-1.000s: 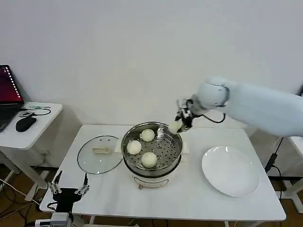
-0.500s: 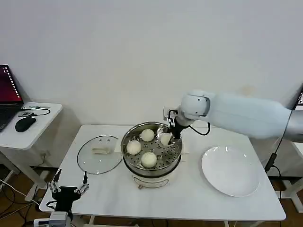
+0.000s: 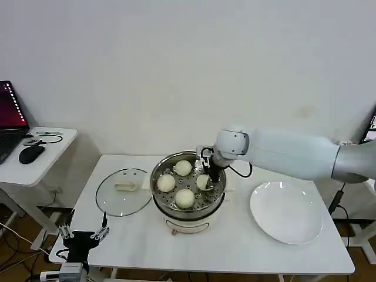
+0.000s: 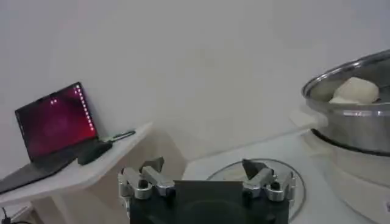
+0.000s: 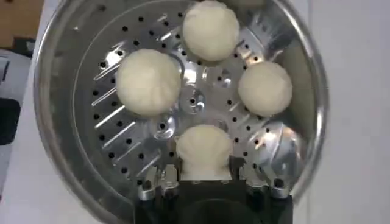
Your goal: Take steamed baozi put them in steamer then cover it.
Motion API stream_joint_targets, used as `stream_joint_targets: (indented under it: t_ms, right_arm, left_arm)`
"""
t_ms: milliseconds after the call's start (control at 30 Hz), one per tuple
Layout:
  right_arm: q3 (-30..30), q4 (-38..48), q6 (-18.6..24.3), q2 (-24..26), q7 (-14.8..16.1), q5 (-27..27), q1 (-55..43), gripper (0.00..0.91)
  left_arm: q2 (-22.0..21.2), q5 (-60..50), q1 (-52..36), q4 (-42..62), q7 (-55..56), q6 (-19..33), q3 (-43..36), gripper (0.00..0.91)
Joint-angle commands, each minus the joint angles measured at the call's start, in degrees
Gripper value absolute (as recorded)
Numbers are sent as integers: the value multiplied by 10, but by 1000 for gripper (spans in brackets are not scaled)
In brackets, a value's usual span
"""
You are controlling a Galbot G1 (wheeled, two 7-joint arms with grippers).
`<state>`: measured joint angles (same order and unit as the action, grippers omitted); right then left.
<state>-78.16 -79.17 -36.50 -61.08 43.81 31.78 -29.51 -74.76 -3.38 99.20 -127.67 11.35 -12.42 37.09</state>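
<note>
On the white table (image 3: 235, 247), seen from the head view, the steamer (image 3: 188, 207) stands at the middle with 3 steamed baozi loose on its perforated floor and a 4th baozi (image 3: 202, 181) on the right side of the basket, under the right gripper (image 3: 207, 174), which reaches down inside the rim. The cover (image 3: 123, 191) lies flat on the table just left of the steamer, handle up, its white bar running left to right. The white plate (image 3: 287, 212) sits to the right. The left gripper (image 3: 83, 237) waits high at the table's front left corner.

From the left wrist view, the left gripper (image 4: 206, 175) has its fingers spread apart around nothing, with the cover (image 4: 286, 176) beyond it and the steamer (image 4: 350, 122) rising at one side.

From the right wrist view, the right gripper (image 5: 205, 173) is clamped on the 4th baozi (image 5: 204, 151), which rests on or just above the steamer floor (image 5: 195, 100); I cannot tell which. The other 3 buns sit apart from it.

Risks, as I judge them: soft dough may stick to a finger and lift or roll as the jaws part; a retreating finger could catch the rim (image 5: 46, 109). Round buns have no long axis; the pleated tops face up.
</note>
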Motion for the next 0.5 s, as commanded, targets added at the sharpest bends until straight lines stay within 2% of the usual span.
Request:
stream_joint_targets:
  t_ms: [33,233,267,300,333,500]
  right_arm:
    - [1,12,-2,-7,-1,-20,14,524]
    - [7,14,-1,-8,-6,-23,16,524]
    - [7,14,-1,-7,-8,-23,16,715]
    - [9,13,-2,-7,-8,-24,15,846]
    - [9,13,-1,-6,-8,-24,14,907]
    - [16,1,-6,4,-16,-20,11,907]
  left_arm:
    - [1,0,-1,1,0,0,0,907]
    - [1,0,0,1,0,0,0,907]
    - [1,0,-1,0,0,0,0,907]
    - [1,1,0,0,0,0,0,907]
    - [1,0,0,-1,0,0,0,907]
    - [1,0,1,-2,0,0,0,907]
